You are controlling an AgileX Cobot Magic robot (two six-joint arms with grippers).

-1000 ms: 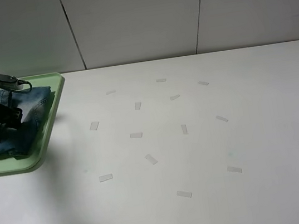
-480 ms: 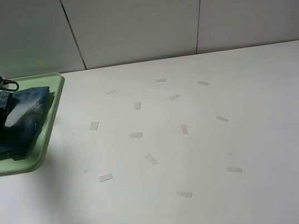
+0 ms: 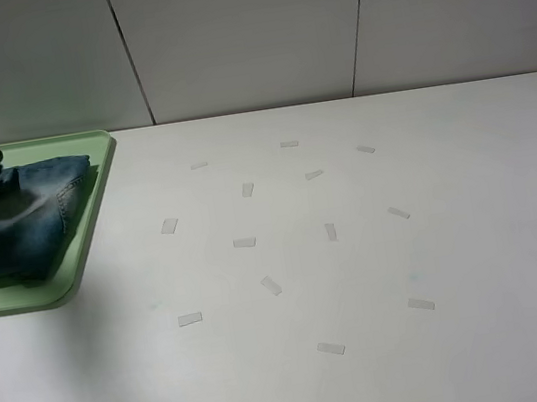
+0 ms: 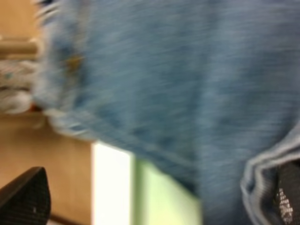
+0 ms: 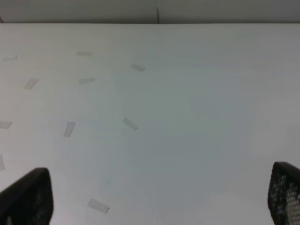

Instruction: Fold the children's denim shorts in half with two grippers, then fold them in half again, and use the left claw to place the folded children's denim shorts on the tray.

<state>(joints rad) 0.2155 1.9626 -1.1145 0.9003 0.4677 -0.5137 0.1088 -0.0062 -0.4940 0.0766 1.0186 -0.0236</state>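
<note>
Shorts (image 3: 18, 218) lie folded on tray (image 3: 91, 228), long axis front-to-back.

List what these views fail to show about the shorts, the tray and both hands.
- Shorts: left part cut off by the exterior view's edge; left wrist view blurred.
- Tray: left end out of frame.
- Left hand: only fingertips show in the wrist view, and only part of it at the exterior view's left edge.
- Right hand: only fingertips, above bare table.

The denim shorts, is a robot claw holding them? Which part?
No. The folded denim shorts lie on the green tray. The left claw is open, and the right claw is open over the bare table.
</note>
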